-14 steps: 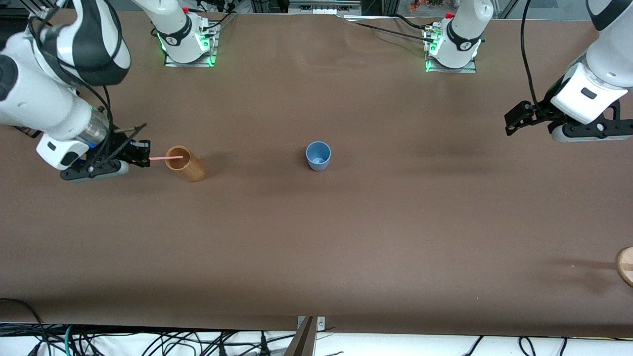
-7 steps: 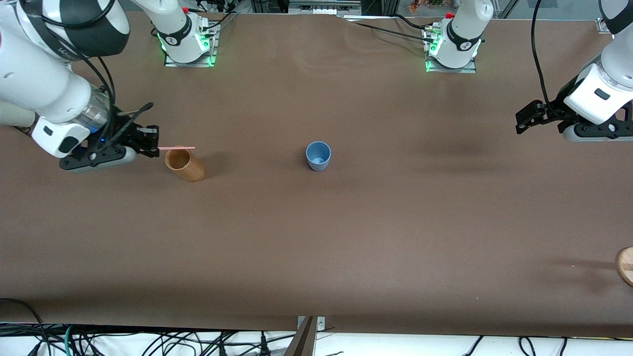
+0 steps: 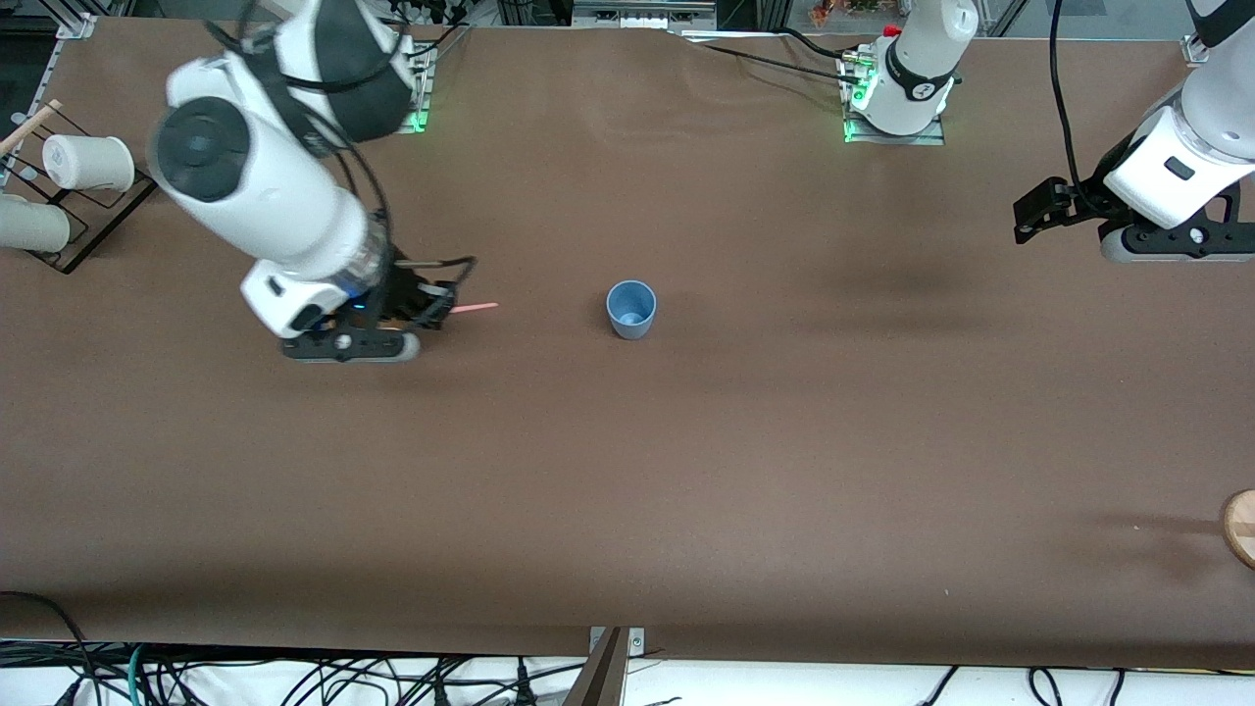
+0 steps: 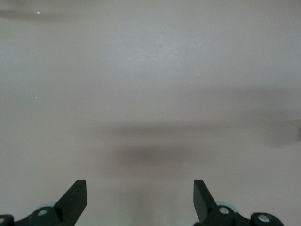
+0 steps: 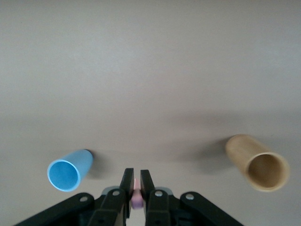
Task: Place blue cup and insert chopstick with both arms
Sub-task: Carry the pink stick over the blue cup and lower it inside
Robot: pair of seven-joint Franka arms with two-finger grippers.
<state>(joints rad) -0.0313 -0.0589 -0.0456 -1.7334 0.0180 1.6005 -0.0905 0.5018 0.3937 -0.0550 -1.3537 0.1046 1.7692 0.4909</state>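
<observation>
While the right pincer [image 3: 443, 305] pinches the chopstick [image 3: 475, 308] by one end above the table [image 3: 686, 471], the stick could pivot and miss the blue cup [image 3: 630, 309] just ahead. Well away, the left pincer [image 3: 1029, 218] waits, spread wide.

arms: two, white, one from each end of the row of bases
tools: two, the right tool [image 3: 443, 302] and the left tool [image 3: 1028, 218], each with two black fingers
blue cup [image 3: 630, 309]: one, upright on the surface [image 3: 686, 471]
chopstick [image 3: 475, 308]: one, pale pink
brown holder [image 5: 258, 163]: one, seen in the right wrist view only
white cups [image 3: 86, 163]: two, on a black wire rack [image 3: 93, 226] at the surface's edge
round wooden object [image 3: 1240, 526]: one, cut off by the picture's edge
</observation>
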